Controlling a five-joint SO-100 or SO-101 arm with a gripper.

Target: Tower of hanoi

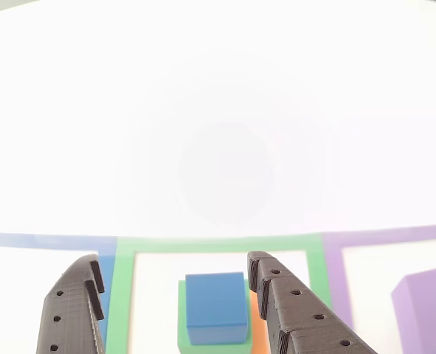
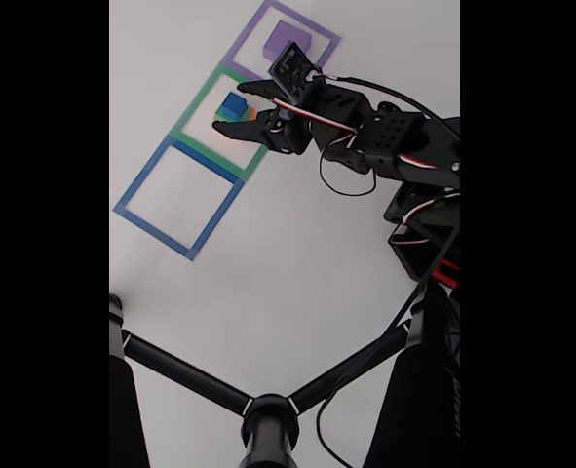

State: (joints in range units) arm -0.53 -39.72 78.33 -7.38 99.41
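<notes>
On the white table [image 2: 297, 292], the gripper [image 1: 175, 284] hangs with jaws spread apart around the blue block [image 1: 215, 306]. That block tops the green block [image 1: 182, 313] and orange block [image 1: 256, 324] inside the green taped outline [image 1: 218, 245]. The purple block [image 1: 424, 306] sits apart in the purple outline [image 1: 336, 284].

Blue [image 2: 177, 197], green [image 2: 202, 135] and purple [image 2: 251, 32] taped square outlines sit in a row on the white table [image 2: 297, 263].

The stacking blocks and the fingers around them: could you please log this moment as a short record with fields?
stack: blue block on top of green block, orange block showing beside it
stack place: inside green taped square
purple block: alone, inside purple taped square
blue taped square: holds no block
gripper: open, fingers on either side of the stack, not touching
</notes>
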